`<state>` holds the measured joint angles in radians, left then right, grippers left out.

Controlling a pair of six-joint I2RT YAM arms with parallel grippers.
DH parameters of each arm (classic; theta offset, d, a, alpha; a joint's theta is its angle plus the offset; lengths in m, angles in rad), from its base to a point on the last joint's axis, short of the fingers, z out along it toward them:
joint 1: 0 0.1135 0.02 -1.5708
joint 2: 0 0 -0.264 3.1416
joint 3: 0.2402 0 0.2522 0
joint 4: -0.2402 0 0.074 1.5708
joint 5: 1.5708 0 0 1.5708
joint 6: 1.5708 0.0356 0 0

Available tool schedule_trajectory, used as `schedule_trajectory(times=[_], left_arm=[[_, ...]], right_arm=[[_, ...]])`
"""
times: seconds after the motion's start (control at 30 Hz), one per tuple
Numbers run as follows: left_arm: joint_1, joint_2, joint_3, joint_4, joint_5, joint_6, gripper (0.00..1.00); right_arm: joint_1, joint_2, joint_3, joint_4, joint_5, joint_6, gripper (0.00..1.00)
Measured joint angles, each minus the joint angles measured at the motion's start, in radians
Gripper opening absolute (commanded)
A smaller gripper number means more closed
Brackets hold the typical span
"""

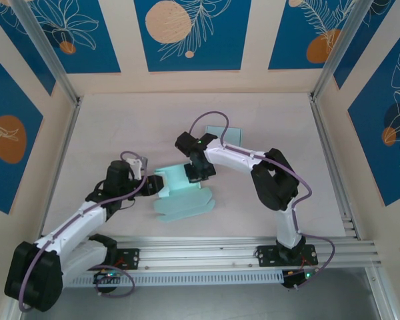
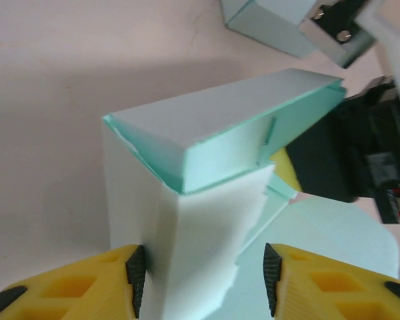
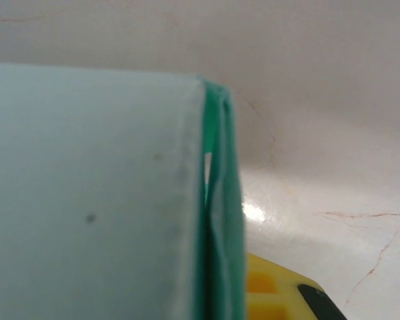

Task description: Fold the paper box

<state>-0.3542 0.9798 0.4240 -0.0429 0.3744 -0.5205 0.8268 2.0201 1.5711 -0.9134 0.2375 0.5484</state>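
light: bright, even | shadows: soft | right wrist view: blurred

Paper box [image 1: 181, 199]: pale mint card, partly folded, on the table between my two arms.
Lid: a flat panel with rounded corners, lying on the side nearer my bases.
Far wall: stands upright, its top strip folded over into a hollow rim.
Fold edges: darker green.
Side flap: stepped edge, loose against the wall.

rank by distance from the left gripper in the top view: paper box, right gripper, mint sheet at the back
1. paper box, between the jaws of the left gripper
2. right gripper, box's right side
3. mint sheet, far back
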Motion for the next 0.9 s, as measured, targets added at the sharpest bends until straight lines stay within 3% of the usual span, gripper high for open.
schedule_trajectory(times=[0.13, 0.27, 0.43, 0.57, 0.77, 0.9], left_arm=[[-0.02, 0.051, 0.011, -0.004, -0.07, 0.038, 0.44], [-0.051, 0.101, 0.037, -0.011, -0.157, 0.079, 0.3], [-0.097, 0.161, 0.077, -0.048, -0.259, 0.103, 0.29], [-0.129, 0.211, 0.116, -0.087, -0.365, 0.111, 0.2], [-0.163, 0.278, 0.185, -0.157, -0.538, 0.109, 0.18], [-0.17, 0.359, 0.244, -0.175, -0.595, 0.105, 0.08]], right_arm=[[0.009, 0.001, 0.005, -0.001, -0.003, 0.0, 0.0], [0.009, 0.011, 0.013, -0.002, -0.003, 0.001, 0.0], [0.009, 0.027, 0.018, -0.009, -0.008, 0.005, 0.0], [0.011, 0.047, 0.035, -0.016, -0.012, 0.016, 0.0], [0.02, 0.069, 0.065, -0.004, -0.04, 0.046, 0.0], [0.019, 0.092, 0.101, -0.028, -0.043, 0.065, 0.03]])
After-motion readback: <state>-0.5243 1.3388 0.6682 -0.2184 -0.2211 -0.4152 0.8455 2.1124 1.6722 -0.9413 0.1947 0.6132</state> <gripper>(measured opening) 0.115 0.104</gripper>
